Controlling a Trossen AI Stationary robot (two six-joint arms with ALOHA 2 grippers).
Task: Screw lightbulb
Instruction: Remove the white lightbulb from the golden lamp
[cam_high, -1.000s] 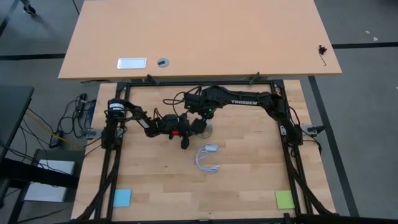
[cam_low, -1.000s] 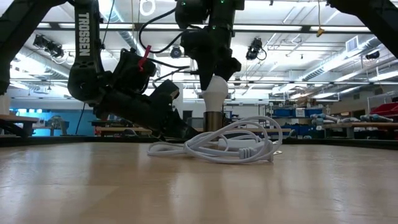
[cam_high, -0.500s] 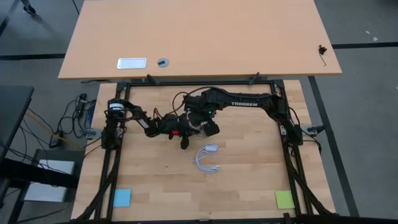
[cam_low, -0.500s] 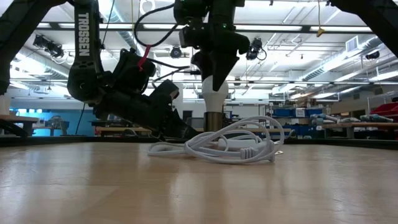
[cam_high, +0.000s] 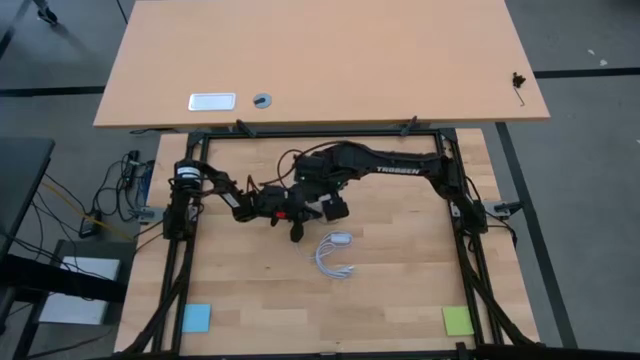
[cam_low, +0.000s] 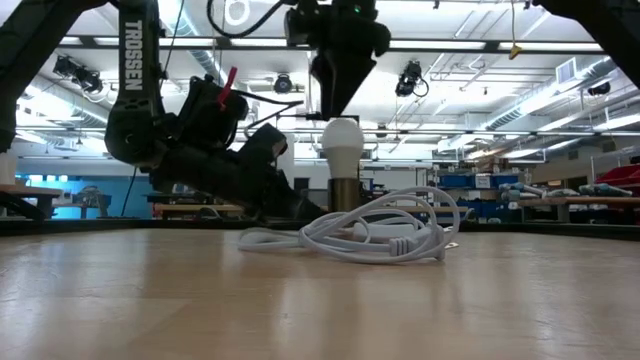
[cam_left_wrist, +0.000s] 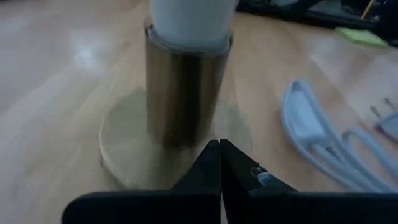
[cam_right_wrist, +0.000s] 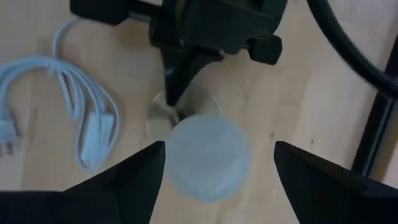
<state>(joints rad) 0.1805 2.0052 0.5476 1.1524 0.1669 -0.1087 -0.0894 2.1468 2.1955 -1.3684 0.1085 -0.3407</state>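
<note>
The white lightbulb (cam_low: 342, 140) stands upright with its base in the brass socket tube (cam_low: 345, 193), which rises from a round disc (cam_left_wrist: 124, 155) on the table. My right gripper (cam_low: 335, 95) hangs open just above the bulb, pointing down. In the right wrist view its fingers stand on either side of the bulb (cam_right_wrist: 208, 155) and above it, without touching. My left gripper (cam_left_wrist: 219, 155) is shut and low at the socket's foot; it also shows in the high view (cam_high: 305, 208). My left gripper presses its shut fingertips (cam_left_wrist: 214, 149) down on the disc's near rim (cam_left_wrist: 205, 134), right in front of the tube. It comes slanting down from the table's left side. The disc lies flat on the table.
A coiled white cord with its plug (cam_high: 335, 255) lies on the table just on the near side of the socket, and shows in the low view (cam_low: 370, 235). A blue note (cam_high: 196, 317) and a green note (cam_high: 457, 320) sit at the near corners.
My right gripper, which stood around the bulb a second ago, has risen off it and now hangs clear above it, having rolled about its own axis. The bulb has stayed upright in the socket.
</note>
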